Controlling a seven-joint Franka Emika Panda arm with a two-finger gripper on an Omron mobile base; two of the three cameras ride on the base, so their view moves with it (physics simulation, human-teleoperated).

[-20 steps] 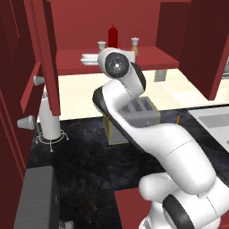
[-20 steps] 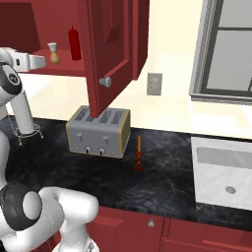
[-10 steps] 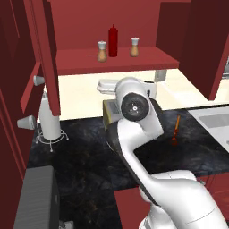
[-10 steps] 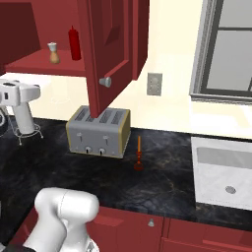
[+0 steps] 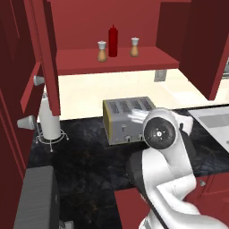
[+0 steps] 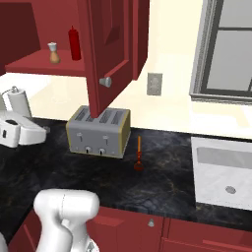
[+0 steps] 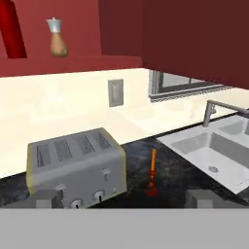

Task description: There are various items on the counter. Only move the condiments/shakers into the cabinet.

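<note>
your gripper [image 7: 124,198] has its two fingers [image 7: 47,198] spread wide with nothing between them, low over the counter [image 7: 180,170]. straight ahead of the fingers, toward the one on the left of the hand view, sits the toaster [image 7: 75,165], its slot side up and its lever face turned to you. between the fingertips and a little beyond them, the thin orange candle in its red candlestick [image 7: 152,173] stands upright on the black stone, just beside the toaster's right end and apart from it. high above the fingers, on the cabinet [image 5: 112,60] shelf, you have the red bottle [image 5: 113,40] standing between two tan shakers: one shaker [image 5: 102,51] to its left and the other shaker [image 5: 134,47] to its right, all three upright. off past the right finger lies the sink [image 7: 214,153] with its faucet [image 7: 214,108].
</note>
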